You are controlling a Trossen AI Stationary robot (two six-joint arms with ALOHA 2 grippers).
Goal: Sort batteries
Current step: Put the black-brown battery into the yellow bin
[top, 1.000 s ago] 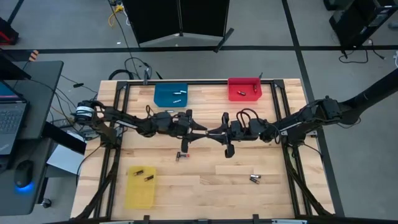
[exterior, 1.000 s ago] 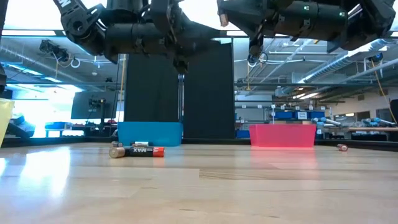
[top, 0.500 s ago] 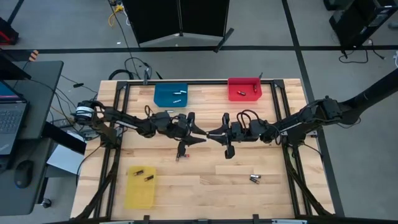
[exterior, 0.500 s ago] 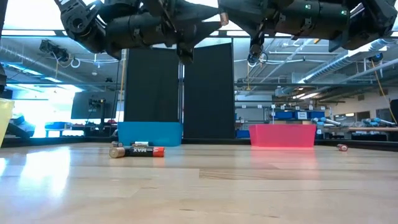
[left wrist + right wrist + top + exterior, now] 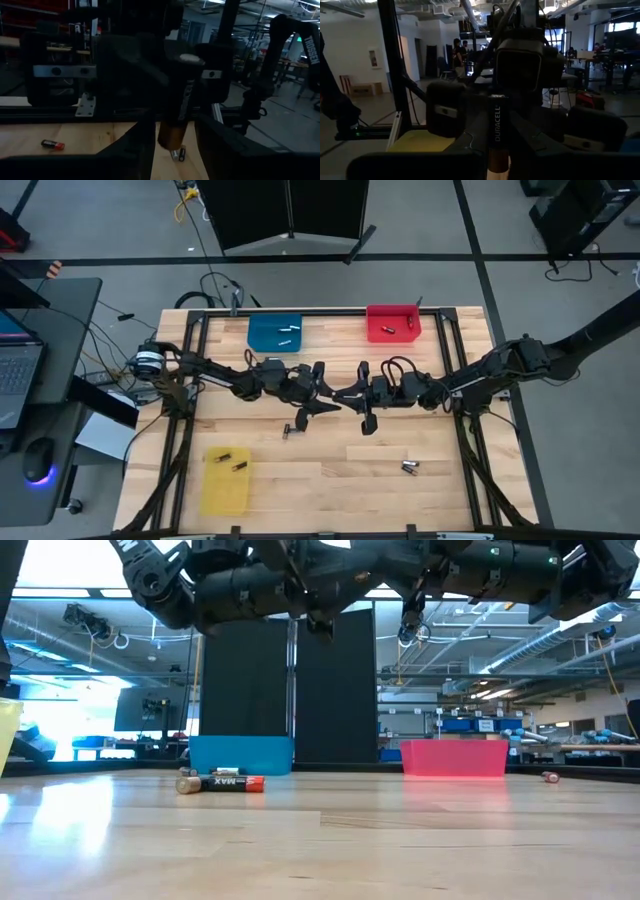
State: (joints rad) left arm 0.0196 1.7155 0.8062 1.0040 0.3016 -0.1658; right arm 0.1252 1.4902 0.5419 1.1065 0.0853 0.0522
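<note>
Wood planks form the table (image 5: 330, 480) you are working over, framed by black rails and standing on a grey floor with dark tape lines; a desk with a laptop (image 5: 15, 380) sits off its left side, and the low view looks into a workshop with shelving and a black screen. At the far edge you have a blue bin (image 5: 262, 335) holding two pale batteries (image 5: 285, 332) and a red bin (image 5: 385, 330) with one dark battery (image 5: 409, 326); a yellow bin (image 5: 215, 490) with two more sits at the near left corner. Both arms meet over the table's middle. Your left gripper (image 5: 325, 398) and right gripper (image 5: 340, 396) are almost tip to tip, and both wrist views show the same black-and-copper battery (image 5: 496, 132), clamped upright by the right gripper only, with the left fingers still open around it. Loose batteries lie just beneath the left gripper (image 5: 291, 430) and near the right front (image 5: 410, 468). Between those two and along the near edge the planks lie bare.
</note>
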